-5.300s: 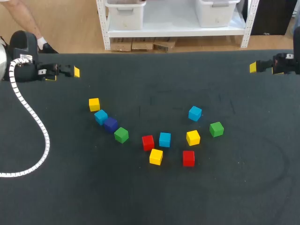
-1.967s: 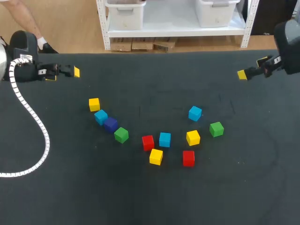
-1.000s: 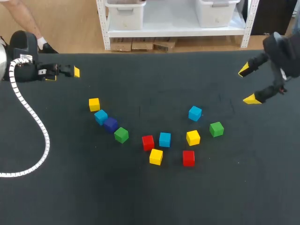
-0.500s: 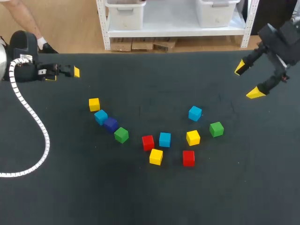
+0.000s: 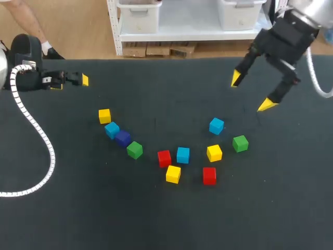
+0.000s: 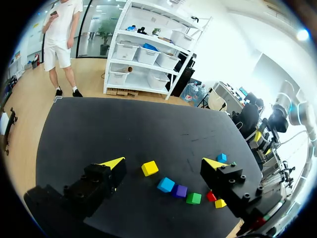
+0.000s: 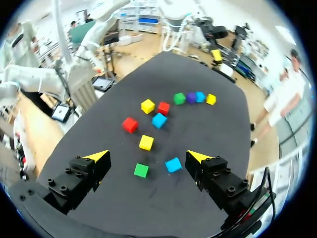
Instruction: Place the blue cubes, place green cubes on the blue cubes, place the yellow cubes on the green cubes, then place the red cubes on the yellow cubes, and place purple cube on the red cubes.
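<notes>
Three blue cubes (image 5: 216, 125) (image 5: 182, 154) (image 5: 112, 129), two green (image 5: 240, 143) (image 5: 135, 150), three yellow (image 5: 214, 153) (image 5: 173, 174) (image 5: 104, 115), two red (image 5: 164, 158) (image 5: 209, 175) and one purple cube (image 5: 123, 138) lie loose in an arc on the black table, none stacked. My right gripper (image 5: 252, 91) hangs open and empty above the table, behind the right-hand blue cube; in its wrist view that blue cube (image 7: 173, 164) and a green cube (image 7: 141, 170) lie just ahead of the gripper (image 7: 147, 155). My left gripper (image 5: 71, 82) stands open and empty at the far left edge, with the yellow cube (image 6: 149, 168) ahead of it.
The black table (image 5: 166, 219) has bare cloth in front of the cubes and along its back. My left arm's white ribbed cable (image 5: 36, 130) curls over the table's left side.
My right arm has swung in from the right edge toward the middle and turned, its open gripper now closer to the right-hand blue cube. The left arm and the cubes have not moved.
</notes>
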You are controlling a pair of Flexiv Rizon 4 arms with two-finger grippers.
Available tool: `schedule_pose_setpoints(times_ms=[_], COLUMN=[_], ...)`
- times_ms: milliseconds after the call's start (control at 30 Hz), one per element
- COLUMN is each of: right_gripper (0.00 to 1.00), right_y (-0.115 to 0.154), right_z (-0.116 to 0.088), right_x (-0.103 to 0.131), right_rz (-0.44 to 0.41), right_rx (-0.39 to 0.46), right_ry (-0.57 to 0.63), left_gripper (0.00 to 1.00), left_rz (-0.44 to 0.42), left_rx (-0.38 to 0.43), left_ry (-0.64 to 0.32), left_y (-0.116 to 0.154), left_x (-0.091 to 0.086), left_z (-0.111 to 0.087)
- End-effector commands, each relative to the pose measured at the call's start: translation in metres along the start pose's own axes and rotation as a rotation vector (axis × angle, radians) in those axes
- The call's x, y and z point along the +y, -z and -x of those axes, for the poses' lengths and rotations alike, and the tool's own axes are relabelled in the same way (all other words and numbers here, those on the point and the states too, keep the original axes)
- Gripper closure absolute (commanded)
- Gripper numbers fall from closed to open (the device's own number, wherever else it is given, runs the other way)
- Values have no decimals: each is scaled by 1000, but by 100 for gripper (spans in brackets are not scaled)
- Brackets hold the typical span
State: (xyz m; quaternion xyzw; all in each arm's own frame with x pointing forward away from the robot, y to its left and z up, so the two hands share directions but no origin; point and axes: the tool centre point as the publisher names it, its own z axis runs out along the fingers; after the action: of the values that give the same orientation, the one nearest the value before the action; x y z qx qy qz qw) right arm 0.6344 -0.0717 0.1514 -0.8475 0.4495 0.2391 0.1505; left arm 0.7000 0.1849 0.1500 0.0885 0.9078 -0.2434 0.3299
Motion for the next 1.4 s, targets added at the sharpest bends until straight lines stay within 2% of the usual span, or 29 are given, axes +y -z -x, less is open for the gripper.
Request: schedule_pose_setpoints(times_ms=[33, 200, 367, 500, 767, 1033, 1400], right_gripper=[0, 0, 0, 0, 0, 0, 0], right_y=[-17, -30, -47, -61, -94, -122, -148], right_z=[10, 25, 39, 46, 50, 55, 46], right_x=[-7, -11, -16, -23, -42, -60, -68], right_rz=[97, 125, 189, 212, 250, 273, 291], right_rx=[33, 55, 72, 80, 95, 106, 105], right_ry=[53, 179, 316, 379, 444, 583, 629], left_gripper=[0, 0, 0, 0, 0, 0, 0], left_rz=[0, 0, 0, 0, 0, 0, 0], left_rx=[0, 0, 0, 0, 0, 0, 0], left_ry=[0, 0, 0, 0, 0, 0, 0], left_y=[0, 0, 0, 0, 0, 0, 0], left_x=[0, 0, 0, 0, 0, 0, 0], left_z=[0, 0, 0, 0, 0, 0, 0])
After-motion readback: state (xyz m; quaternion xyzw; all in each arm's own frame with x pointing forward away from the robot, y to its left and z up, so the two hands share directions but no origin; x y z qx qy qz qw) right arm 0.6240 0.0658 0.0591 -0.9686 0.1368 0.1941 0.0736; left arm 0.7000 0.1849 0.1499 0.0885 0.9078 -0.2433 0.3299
